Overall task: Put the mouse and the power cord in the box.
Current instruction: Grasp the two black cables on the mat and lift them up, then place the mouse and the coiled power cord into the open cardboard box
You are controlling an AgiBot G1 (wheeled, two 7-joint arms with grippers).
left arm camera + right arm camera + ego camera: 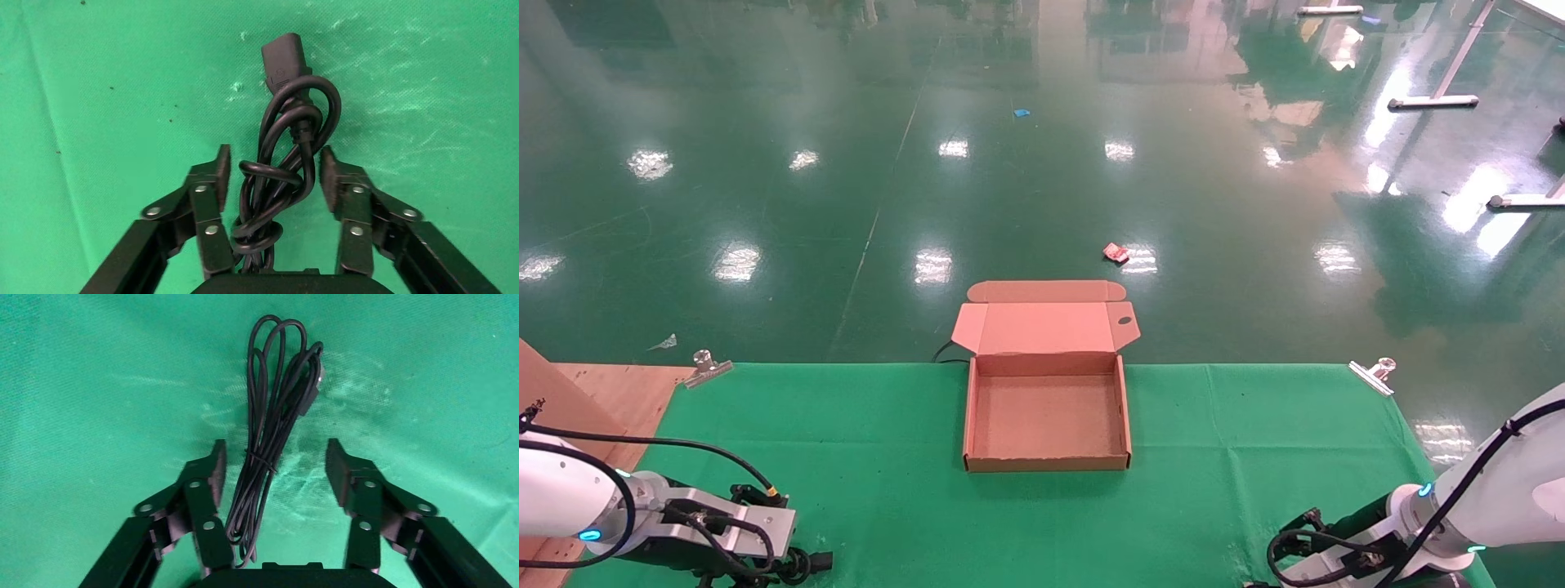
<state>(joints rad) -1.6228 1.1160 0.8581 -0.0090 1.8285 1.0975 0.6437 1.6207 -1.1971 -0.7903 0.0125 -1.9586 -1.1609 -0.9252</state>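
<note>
The box (1047,416) sits open at the middle of the far edge of the green-covered table (887,490), its lid folded back past that edge, and its floor is bare: neither item has gone in, so the whole task looks still to be done.

The power cord (284,165) lies on the cloth near the near left corner of the table, a knotted bundle with its chunky plug (283,58) at the end pointing away from the left tool (273,174). Its long axis runs straight out along the tool's reach. The left tool's fingers (215,177) stand wide on either side of the coil, not pressing it; it is placed for a grasp but holds nothing.

Near the near right corner, the right wrist view shows only a thin black cable (272,435) gathered in a long, narrow hank, its looped end pointing away from the right tool (275,468) and its long axis along that tool's reach. This is probably the mouse's cable; the mouse body itself is not in sight in any view. The right tool is also spread wide, straddling the hank without gripping.

In the head view both arms are low at the near edge, well apart from the box.
</note>
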